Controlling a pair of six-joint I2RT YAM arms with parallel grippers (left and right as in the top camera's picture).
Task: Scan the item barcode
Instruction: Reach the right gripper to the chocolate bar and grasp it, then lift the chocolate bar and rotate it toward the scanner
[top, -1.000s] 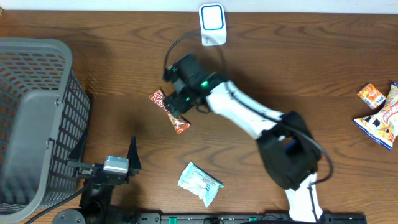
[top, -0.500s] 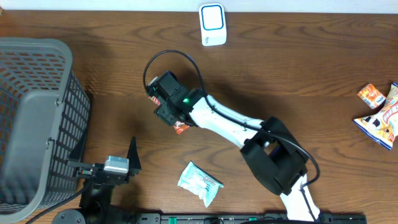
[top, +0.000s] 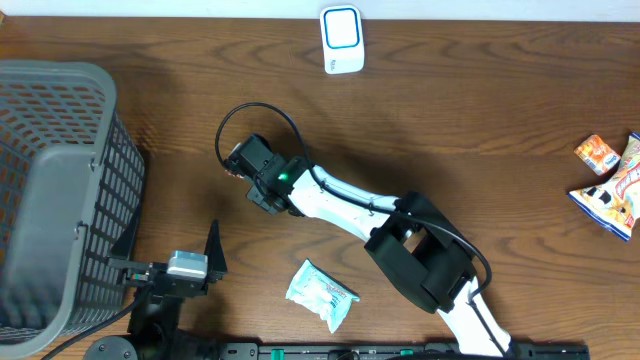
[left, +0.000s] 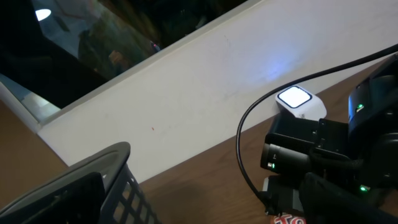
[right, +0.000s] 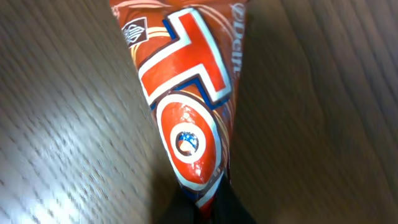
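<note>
The wrapper (right: 186, 106) – a red snack pack with large white lettering – lies flat on the table (top: 480, 110), left of centre and well short of the scanner (top: 341, 40) at the back edge. It is seen lengthwise from the right wrist, and its middle is pinched between the closed fingers of the right gripper (right: 202, 202). The middle was probably chosen because it gives a balanced hold, though it covers part of the printed face. From overhead the pack is almost wholly hidden under the gripper, the right arm being stretched across the table to reach it. No barcode is shown on the upper face, so it is judged to lie underneath; a lift and a turn towards the scanner's lit window would then be called for. The left gripper (top: 168, 243) is parked at the front edge beside the basket (top: 60, 190), its fingers spread wide and holding nothing – out of the working path. A teal packet (top: 320, 293) and more snacks (top: 610, 185) at the far right lie untouched.
</note>
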